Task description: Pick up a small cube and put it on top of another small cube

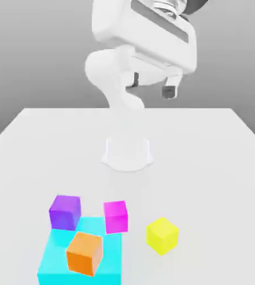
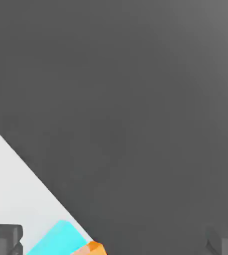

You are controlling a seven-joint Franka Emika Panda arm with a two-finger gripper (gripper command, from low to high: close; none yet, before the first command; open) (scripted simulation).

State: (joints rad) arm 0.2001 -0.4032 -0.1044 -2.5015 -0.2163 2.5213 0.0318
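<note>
The claw is hanging high above the table, well clear of every block, with its two fingers standing wide apart and gripping nothing. In the hand view the fingertips are showing at opposite edges, confirming the wide gap.

The yellow cube is sitting directly on the table near the front, alone, on the exterior view's right of the other blocks. The magenta cube is standing near it, at the back edge of the cyan block. The orange cube is resting on top of the cyan block, tilted. The purple cube is sitting at the cyan block's far corner on the exterior view's left.

The hand view is catching a corner of the cyan block with the orange cube touching it.
</note>
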